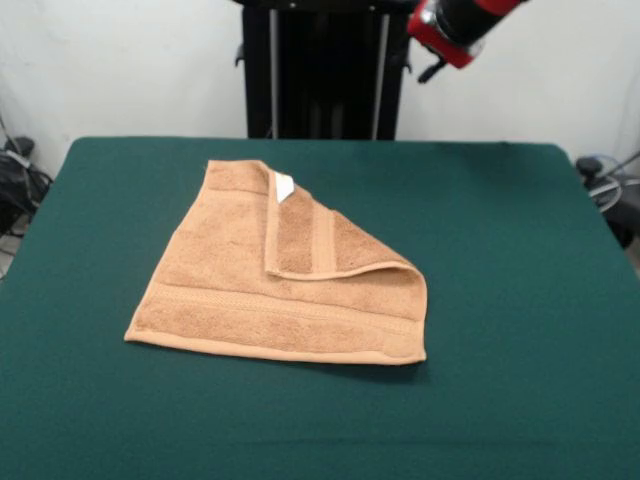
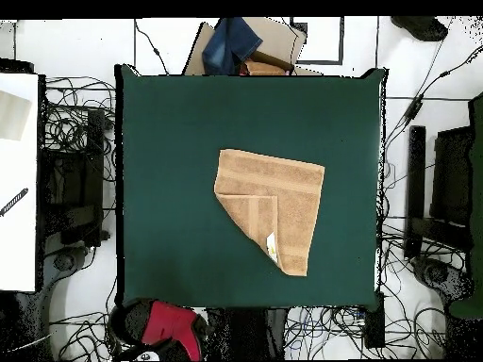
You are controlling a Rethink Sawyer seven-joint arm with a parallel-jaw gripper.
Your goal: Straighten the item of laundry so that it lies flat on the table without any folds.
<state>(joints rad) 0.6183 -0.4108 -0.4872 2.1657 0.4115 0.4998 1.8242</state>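
The item of laundry [image 1: 230, 270] is a tan terry towel lying left of the middle of the green table [image 1: 500, 250]. One corner is folded over onto the towel as a triangular flap [image 1: 310, 240], and a small white tag [image 1: 284, 186] shows near its far end. In the overhead view the towel [image 2: 283, 184] sits near the table's [image 2: 170, 141] middle, with the flap [image 2: 255, 215] and the tag [image 2: 272, 245] on its lower left side. Only a red and black piece of the arm [image 1: 452, 28] shows, high above the table's far right. The same arm [image 2: 170, 325] lies off the table's bottom edge. The gripper itself shows only by its black fingers.
Off the table, cables cover the floor on every side. A cardboard box with a blue cloth [image 2: 236, 42] stands beyond the top edge in the overhead view. There is a white surface [image 2: 19, 179] at the left and black equipment [image 2: 448, 179] at the right.
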